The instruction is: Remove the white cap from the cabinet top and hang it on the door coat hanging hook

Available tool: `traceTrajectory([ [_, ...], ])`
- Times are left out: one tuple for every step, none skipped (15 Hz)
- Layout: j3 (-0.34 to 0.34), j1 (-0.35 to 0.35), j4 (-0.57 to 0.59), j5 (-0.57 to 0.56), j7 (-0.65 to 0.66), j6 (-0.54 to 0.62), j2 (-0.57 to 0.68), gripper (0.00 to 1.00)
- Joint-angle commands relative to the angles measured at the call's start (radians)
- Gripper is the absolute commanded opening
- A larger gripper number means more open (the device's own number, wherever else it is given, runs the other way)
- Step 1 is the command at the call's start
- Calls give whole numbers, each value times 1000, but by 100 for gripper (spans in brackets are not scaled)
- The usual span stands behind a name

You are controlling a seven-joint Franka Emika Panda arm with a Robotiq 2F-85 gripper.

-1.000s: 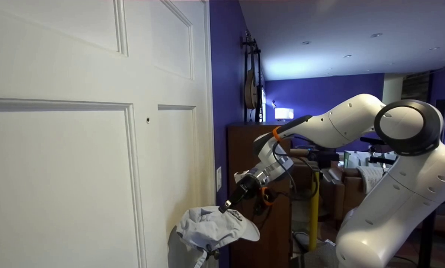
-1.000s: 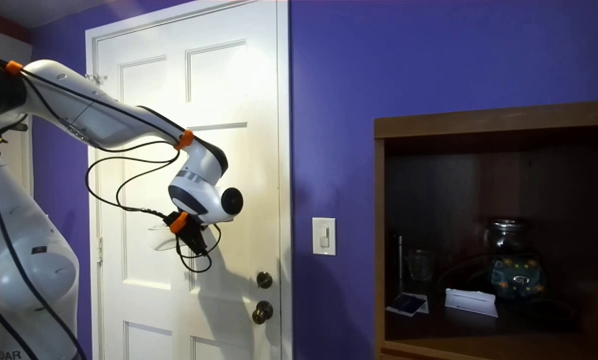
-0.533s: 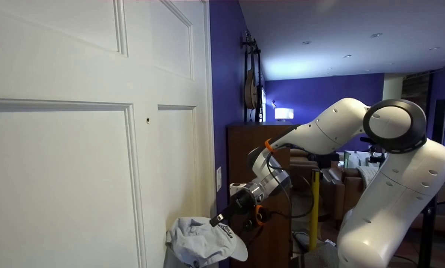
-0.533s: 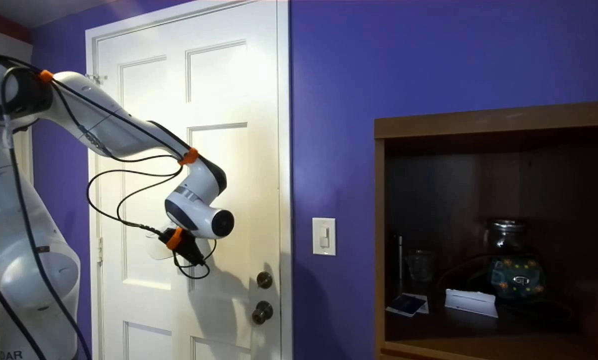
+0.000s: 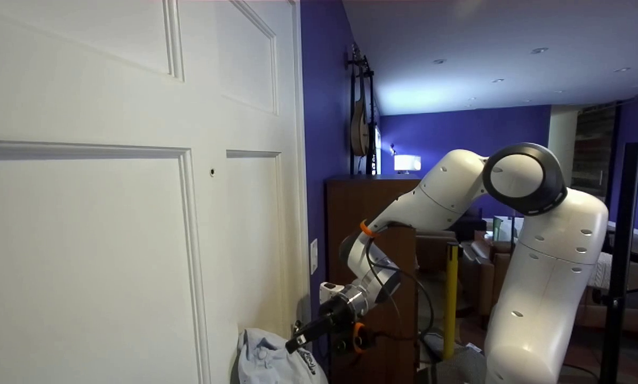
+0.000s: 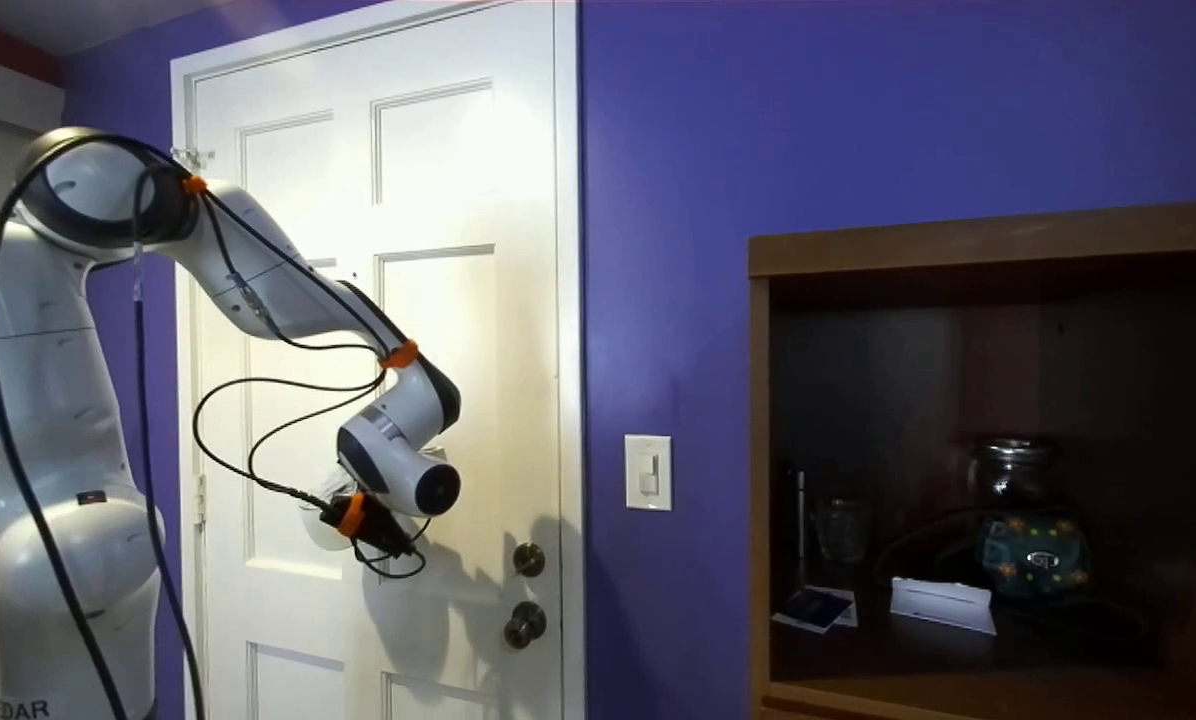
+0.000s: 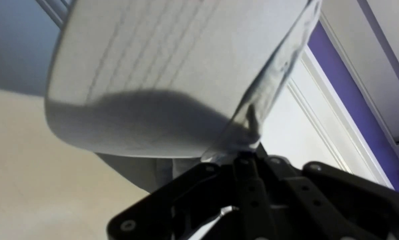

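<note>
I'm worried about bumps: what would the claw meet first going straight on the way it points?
Likely the white panelled door, with the baseball cap gripped by the claw reaching it first; depth is unclear.

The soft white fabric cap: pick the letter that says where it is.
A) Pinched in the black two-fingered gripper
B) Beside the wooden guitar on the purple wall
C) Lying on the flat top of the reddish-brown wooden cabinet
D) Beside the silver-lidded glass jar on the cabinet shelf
A, since the wrist view shows the white cap with its crumpled cloth nipped at the tips of the black gripper.
</note>
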Motion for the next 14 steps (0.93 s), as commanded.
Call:
traceTrajectory([
  [15,14,43,57,-64,65,102,1],
  [17,15,46,60,-67,90,115,1],
  [15,16,49,59,-60,106,125,1],
  [13,18,52,57,-55,116,135,1],
  [13,20,53,54,-42,128,141,1],
  [13,22,54,54,-39,142,146,1],
  [13,24,54,51,-37,144,148,1],
  [13,26,53,48,-34,142,148,1],
  [13,27,50,42,-29,133,137,1],
  [13,30,48,40,-29,122,129,1],
  [13,34,42,32,-23,101,103,1],
  [14,38,40,31,-21,93,89,1],
  [15,42,35,22,-16,72,65,1],
  [16,46,32,13,-16,59,45,1],
])
